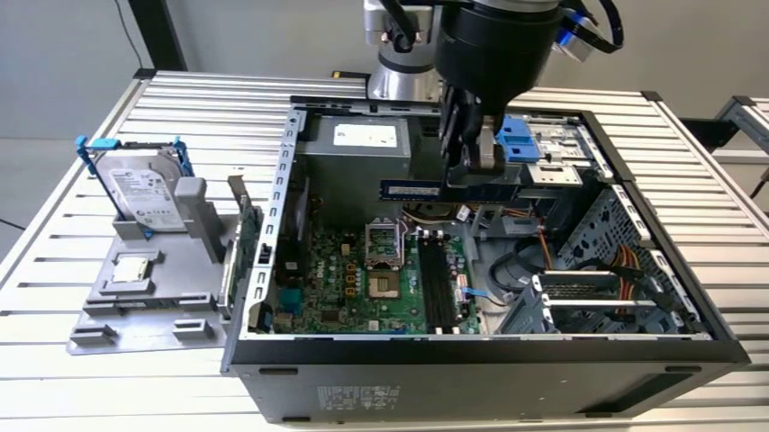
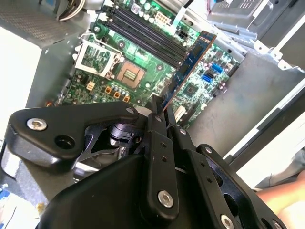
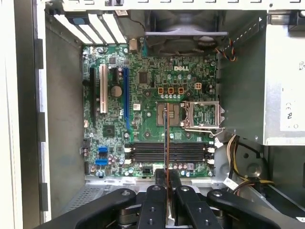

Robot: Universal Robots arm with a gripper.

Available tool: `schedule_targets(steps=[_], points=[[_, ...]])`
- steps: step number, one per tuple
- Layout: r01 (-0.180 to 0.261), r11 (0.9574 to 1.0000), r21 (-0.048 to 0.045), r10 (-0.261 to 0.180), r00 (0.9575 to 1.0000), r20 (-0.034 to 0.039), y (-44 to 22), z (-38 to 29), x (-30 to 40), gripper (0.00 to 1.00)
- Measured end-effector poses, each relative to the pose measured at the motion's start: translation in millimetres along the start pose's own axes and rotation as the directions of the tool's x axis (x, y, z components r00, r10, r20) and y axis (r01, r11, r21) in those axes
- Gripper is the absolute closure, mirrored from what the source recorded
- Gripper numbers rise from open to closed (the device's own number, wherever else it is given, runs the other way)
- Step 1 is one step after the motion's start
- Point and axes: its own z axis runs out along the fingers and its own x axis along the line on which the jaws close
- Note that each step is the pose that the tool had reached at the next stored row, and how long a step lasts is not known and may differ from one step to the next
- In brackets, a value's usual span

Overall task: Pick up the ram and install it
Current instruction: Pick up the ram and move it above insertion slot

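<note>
The end effector (image 1: 478, 175) was clenched on the ram (image 1: 415, 190), which hung level in the air inside the open computer case (image 1: 481, 346). In the exterior view the long, narrow board jutted from the fingers toward nine o'clock. In the second wrist view the end effector (image 2: 157, 113) pinched the ram (image 2: 190, 62) near its middle, and one end of the stick reached out over the motherboard (image 2: 143, 52). In the first wrist view the ram (image 3: 166, 143) was seen edge-on as a thin line rising from the end effector (image 3: 167, 177) and crossing the memory slots (image 3: 143, 152) at a right angle. It was held above them, not seated.

In the exterior view the memory slots (image 1: 435, 288) lay at about six o'clock from the ram. The processor socket (image 1: 382, 243) was at seven o'clock from the end effector and the power supply (image 1: 360, 144) at ten o'clock. At nine o'clock from the case, a grey stand (image 1: 180, 297) on the table (image 1: 60, 378) carried an upright hard drive (image 1: 144, 189) and a small square processor chip (image 1: 130, 268).
</note>
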Motion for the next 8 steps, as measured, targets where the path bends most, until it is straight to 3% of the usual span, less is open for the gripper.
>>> schedule_targets(steps=[8], points=[[0.0, 1.0, 0.0, 0.0, 1.0, 0.0, -4.0, 0.0, -0.1, 1.0]])
